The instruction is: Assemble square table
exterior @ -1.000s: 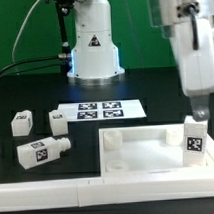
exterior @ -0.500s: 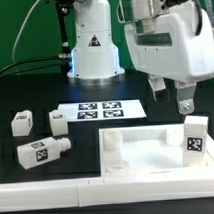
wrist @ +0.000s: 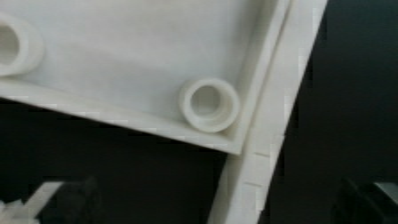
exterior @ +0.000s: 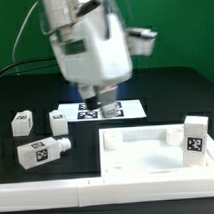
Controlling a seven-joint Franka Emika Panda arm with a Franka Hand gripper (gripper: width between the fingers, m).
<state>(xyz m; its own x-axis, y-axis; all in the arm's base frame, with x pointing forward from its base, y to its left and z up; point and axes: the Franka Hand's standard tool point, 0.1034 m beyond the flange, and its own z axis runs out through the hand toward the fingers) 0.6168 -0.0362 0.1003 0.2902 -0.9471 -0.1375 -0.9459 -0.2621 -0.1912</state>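
Exterior view: black surface (exterior: 166, 89) (green wall (exterior: 188, 32) behind) carries the square plate (exterior: 147, 154); fingers (exterior: 89, 94) spread wide, holding nothing.

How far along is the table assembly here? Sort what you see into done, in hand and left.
Done, it seems: one leg stands upright at the plate's corner at the exterior view's right. In hand: nothing; the gripper hangs open and empty by the marker board. Left: three loose legs lie off the plate.
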